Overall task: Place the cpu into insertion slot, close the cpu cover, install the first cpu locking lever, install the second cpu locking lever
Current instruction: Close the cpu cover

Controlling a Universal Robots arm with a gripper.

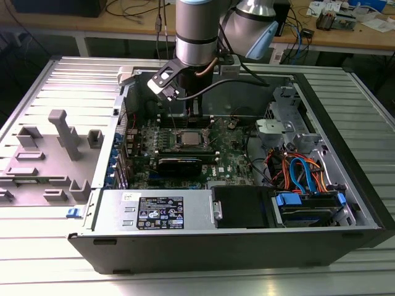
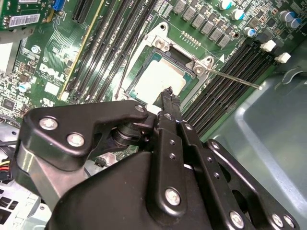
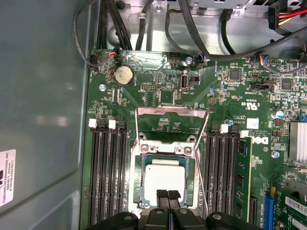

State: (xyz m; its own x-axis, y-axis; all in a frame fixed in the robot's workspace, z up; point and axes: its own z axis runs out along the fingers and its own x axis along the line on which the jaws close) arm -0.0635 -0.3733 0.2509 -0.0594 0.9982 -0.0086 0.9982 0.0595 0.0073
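The gripper [image 3: 168, 195] is hanging over the socket [image 3: 168, 149] with its two black fingers pressed together, tip against tip, and nothing is showing between them; the tips are sitting over one edge of the socket, right at the rim of the chip [image 3: 164, 178], though I cannot tell whether they are touching it; the chip is lying flat inside the socket with its dull silver top facing up, so the first step is looking done; the cover [image 3: 172, 111] appears to be standing open off the opposite edge of the socket, straight across the chip from the fingertips, with the green circuit board [image 3: 158, 91] showing through its window; so the cover is lying dead ahead of the gripper, on a line running from the tips over the middle of the socket, and its hinge edge is running crosswise to that line; in the second wrist view one thin lever [image 2: 235, 79] is sticking out from a socket corner over the black memory slots [image 2: 230, 96], and a second lever [image 2: 129, 62] is curving along the other side of the socket, neither one looking latched; in the exterior view the arm is reaching down into the open computer case [image 1: 345, 154] above the socket
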